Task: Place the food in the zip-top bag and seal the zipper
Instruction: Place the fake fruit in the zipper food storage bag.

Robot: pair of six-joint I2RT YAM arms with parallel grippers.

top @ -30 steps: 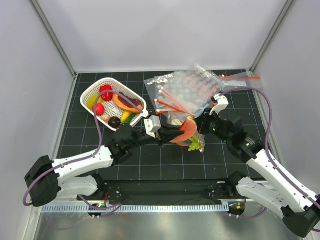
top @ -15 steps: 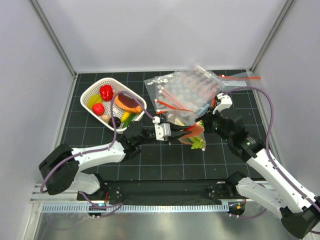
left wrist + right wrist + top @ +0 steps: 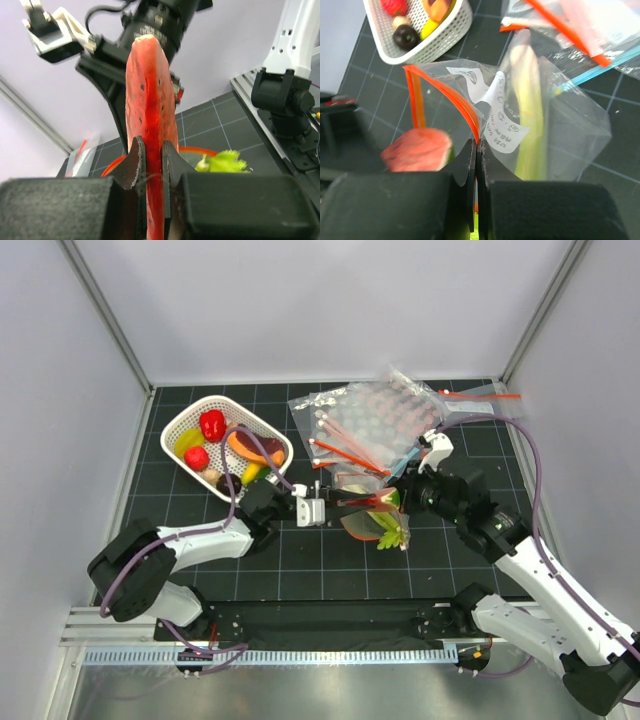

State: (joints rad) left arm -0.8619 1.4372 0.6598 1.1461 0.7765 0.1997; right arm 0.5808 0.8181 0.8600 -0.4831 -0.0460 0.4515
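My left gripper (image 3: 154, 156) is shut on the red watermelon wedge (image 3: 149, 100), which stands on edge between its fingers. In the top view the wedge (image 3: 364, 517) sits at the open mouth of the zip-top bag (image 3: 357, 480). My right gripper (image 3: 476, 146) is shut on the orange-red zipper (image 3: 451, 89) and holds the mouth open. The green-and-white leafy stalk (image 3: 527, 95) lies inside the clear bag (image 3: 570, 120), and its leaves (image 3: 390, 531) stick out near the mouth. The wedge (image 3: 417, 150) shows blurred just left of my right fingers.
A white slotted basket (image 3: 176, 426) with several toy foods stands at the back left. A heap of other clear bags (image 3: 385, 412) lies behind the zip-top bag. Grey walls close the black gridded mat (image 3: 330, 570) on three sides.
My left arm pushed the wedge right toward the bag, then turned it. My right gripper has kept its hold on the zipper, nearly still.
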